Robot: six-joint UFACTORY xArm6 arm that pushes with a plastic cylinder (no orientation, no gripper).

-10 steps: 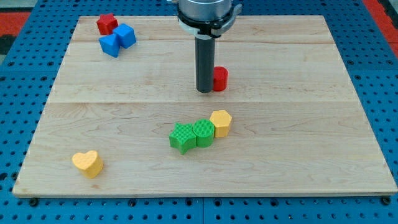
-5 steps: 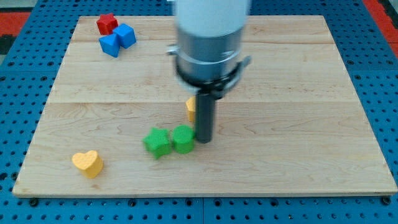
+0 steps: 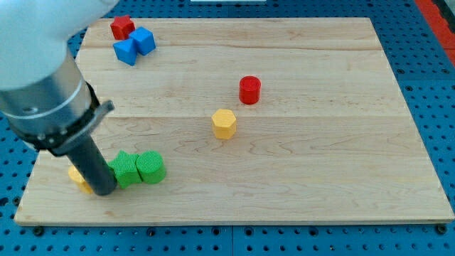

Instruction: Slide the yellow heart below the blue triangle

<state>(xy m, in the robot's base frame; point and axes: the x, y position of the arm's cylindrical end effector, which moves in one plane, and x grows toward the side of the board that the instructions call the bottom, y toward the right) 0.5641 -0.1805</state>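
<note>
On the pale wooden desk (image 3: 320,163), my tip (image 3: 104,192) hides most of the yellow heart (image 3: 77,178), touching a ribbed green block (image 3: 125,169). No pincer is visible.

Eight blocks are sitting around the yellow hexagon (image 3: 224,123): two red, two blue, two green, two yellow, counting the hexagon itself.

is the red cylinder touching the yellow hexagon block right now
No. The red cylinder stands apart from the yellow hexagon, with bare wood between them; the hexagon sits lower and toward the view's left.
</note>
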